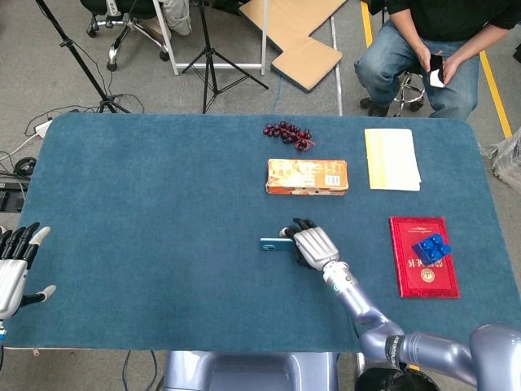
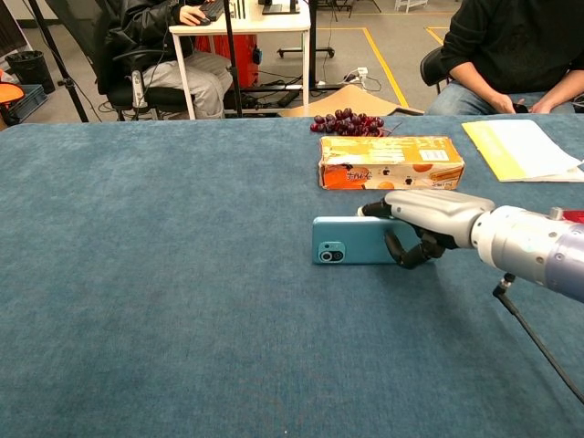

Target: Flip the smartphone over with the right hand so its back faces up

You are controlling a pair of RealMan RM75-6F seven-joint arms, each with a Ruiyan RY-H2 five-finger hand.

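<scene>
The smartphone (image 2: 351, 241) is held clear of the blue table, standing on its long edge with its teal back and camera turned toward the chest camera. From above, the smartphone (image 1: 273, 244) shows only as a thin teal strip. My right hand (image 2: 424, 222) grips its right end, fingers over the top edge and thumb curled across the back. In the head view my right hand (image 1: 309, 244) is near the table's middle, below the orange box. My left hand (image 1: 15, 273) hangs off the table's left edge with fingers spread, holding nothing.
An orange box (image 1: 307, 176) lies behind the phone, with a bunch of dark grapes (image 1: 287, 133) beyond it. A yellow pad (image 1: 391, 159) lies at the far right. A red book (image 1: 422, 256) with a blue brick (image 1: 431, 248) on it is to the right.
</scene>
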